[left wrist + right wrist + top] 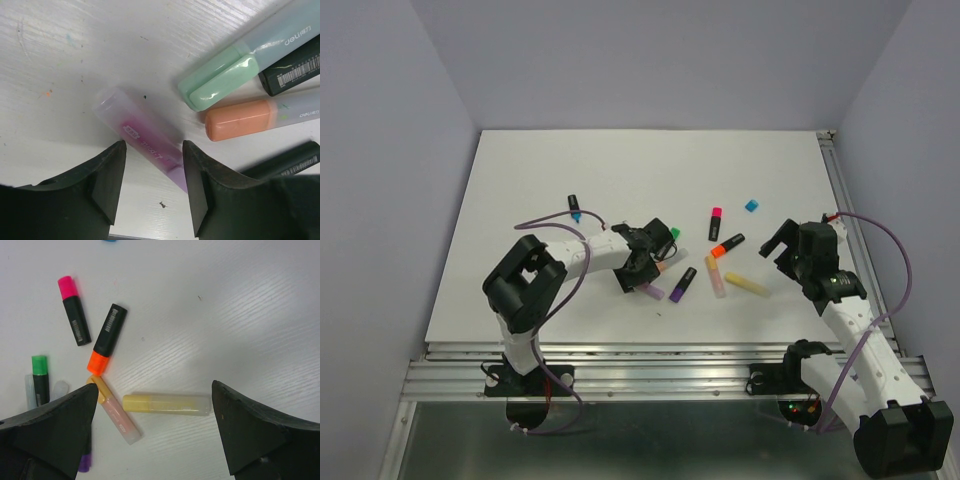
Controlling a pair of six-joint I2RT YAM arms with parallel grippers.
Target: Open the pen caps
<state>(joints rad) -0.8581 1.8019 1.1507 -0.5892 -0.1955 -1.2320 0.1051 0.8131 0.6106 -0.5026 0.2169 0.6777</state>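
Several highlighters lie mid-table. My left gripper (645,263) (153,167) is open and low over the table, its jaws on either side of one end of a purple pastel highlighter (140,134) without gripping it. A mint green cap (220,82) and a peach cap (239,120) lie just beyond. My right gripper (780,245) (154,388) is wide open above a yellow pastel highlighter (167,404) (747,285). The pink cap (66,286), orange cap (98,363), green cap (39,364) and purple cap (84,462) sit on black barrels.
A loose blue cap (752,206) lies behind the group. A black pen with a bare blue tip (574,207) lies apart at the left. A peach pastel highlighter (116,412) touches the orange cap. A metal rail (660,365) runs along the table's front edge.
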